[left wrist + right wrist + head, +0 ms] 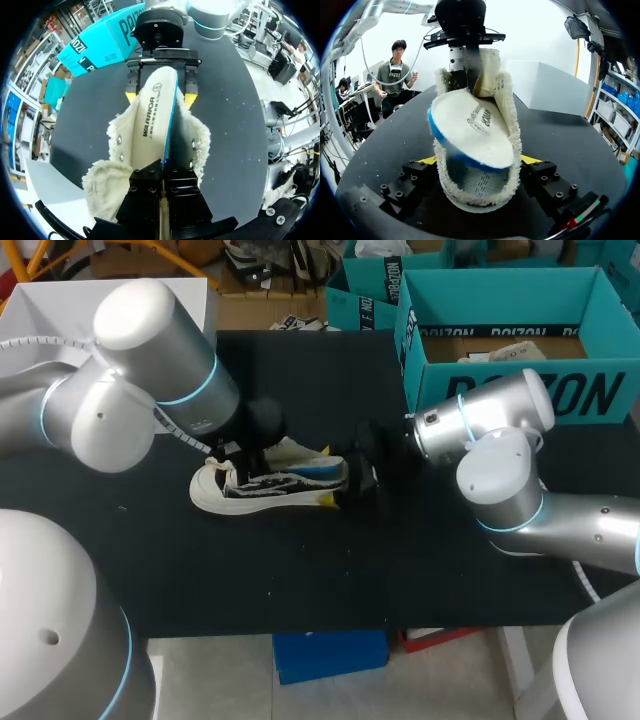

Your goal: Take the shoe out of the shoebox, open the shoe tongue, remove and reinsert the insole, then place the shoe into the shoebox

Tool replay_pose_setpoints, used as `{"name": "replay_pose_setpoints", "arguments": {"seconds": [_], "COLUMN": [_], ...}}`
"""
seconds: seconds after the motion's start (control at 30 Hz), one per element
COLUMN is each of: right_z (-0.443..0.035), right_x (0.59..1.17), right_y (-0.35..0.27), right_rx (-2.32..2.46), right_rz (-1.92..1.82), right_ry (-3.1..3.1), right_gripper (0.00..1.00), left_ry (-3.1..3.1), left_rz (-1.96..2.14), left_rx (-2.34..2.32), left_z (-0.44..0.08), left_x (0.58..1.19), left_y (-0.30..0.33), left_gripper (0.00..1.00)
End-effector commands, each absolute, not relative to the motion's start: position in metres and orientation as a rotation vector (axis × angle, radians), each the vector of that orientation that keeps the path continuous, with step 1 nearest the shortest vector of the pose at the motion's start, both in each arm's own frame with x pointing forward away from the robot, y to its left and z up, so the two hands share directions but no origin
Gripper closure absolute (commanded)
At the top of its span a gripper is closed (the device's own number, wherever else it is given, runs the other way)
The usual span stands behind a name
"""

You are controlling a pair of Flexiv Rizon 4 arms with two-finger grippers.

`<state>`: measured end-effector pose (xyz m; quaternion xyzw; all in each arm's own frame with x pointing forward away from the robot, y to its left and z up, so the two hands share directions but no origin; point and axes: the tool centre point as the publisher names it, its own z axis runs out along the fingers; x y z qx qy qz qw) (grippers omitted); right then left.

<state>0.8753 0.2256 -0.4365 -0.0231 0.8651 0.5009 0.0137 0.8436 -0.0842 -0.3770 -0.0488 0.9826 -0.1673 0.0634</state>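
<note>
A cream fleece-lined shoe [232, 492] lies on its sole in the middle of the black table [300, 570], toe toward my left. My left gripper [262, 452] hangs over its opening, shut on the edge of the white, blue-edged insole [305, 460]. The insole [152, 115] sticks half out of the shoe [197, 137], rising from my left gripper [164, 162] over the heel. My right gripper [345, 488] holds the heel end, its yellow fingertips [431, 160] pressed on both sides of the shoe [507, 120]. In the right wrist view the lifted insole [470, 130] hangs above my right gripper [480, 161].
The open teal shoebox [520, 390] stands at the back right, close behind my right arm. A second teal box [365, 295] sits behind it, and a white box [60, 305] is at the back left. Bare table lies in front of the shoe.
</note>
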Motion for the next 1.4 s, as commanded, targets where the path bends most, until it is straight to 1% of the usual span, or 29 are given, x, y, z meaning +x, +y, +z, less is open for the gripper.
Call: {"name": "replay_pose_setpoints", "arguments": {"seconds": [0.03, 0.33, 0.37, 0.4, 0.43, 0.47, 0.5, 0.53, 0.57, 0.67, 0.8, 1.17, 1.4], "right_z": [-0.438, -0.438, -0.438, -0.438, -0.438, -0.438, -0.438, -0.438, -0.438, -0.438, -0.438, -0.438, -0.438], "right_x": [0.877, 0.877, 0.877, 0.877, 0.877, 0.877, 0.877, 0.877, 0.877, 0.877, 0.877, 0.877, 0.877], "right_y": [0.225, 0.225, 0.225, 0.225, 0.225, 0.225, 0.225, 0.225, 0.225, 0.225, 0.225, 0.225, 0.225], "right_rx": [-0.071, -0.071, -0.071, -0.071, -0.071, -0.071, -0.071, -0.071, -0.071, -0.071, -0.071, -0.071, -0.071], "right_rz": [1.559, 1.559, 1.559, 1.559, 1.559, 1.559, 1.559, 1.559, 1.559, 1.559, 1.559, 1.559, 1.559], "right_ry": [2.696, 2.696, 2.696, 2.696, 2.696, 2.696, 2.696, 2.696, 2.696, 2.696, 2.696, 2.696, 2.696], "right_gripper": [1.00, 1.00, 1.00, 1.00, 1.00, 1.00, 1.00, 1.00, 1.00, 1.00, 1.00, 1.00, 1.00], "left_ry": [2.962, 2.994, 2.998, 3.000, 3.000, 3.001, 2.999, 2.994, 2.991, 2.985, 2.968, 2.952, 2.938], "left_rz": [-0.514, -0.490, -0.489, -0.488, -0.489, -0.492, -0.496, -0.502, -0.496, -0.501, -0.494, -0.464, -0.452], "left_rx": [-0.149, -0.122, -0.114, -0.108, -0.102, -0.087, -0.069, -0.047, -0.032, 0.023, 0.085, 0.154, 0.206], "left_z": [-0.374, -0.383, -0.384, -0.384, -0.384, -0.383, -0.382, -0.381, -0.380, -0.377, -0.374, -0.380, -0.383], "left_x": [0.840, 0.844, 0.845, 0.845, 0.845, 0.845, 0.845, 0.845, 0.845, 0.847, 0.846, 0.855, 0.855], "left_y": [-0.079, -0.087, -0.089, -0.091, -0.093, -0.097, -0.100, -0.103, -0.107, -0.121, -0.140, -0.171, -0.180], "left_gripper": [1.00, 1.00, 0.89, 0.74, 0.65, 0.60, 0.51, 0.44, 0.44, 0.51, 0.53, 0.58, 0.58]}}
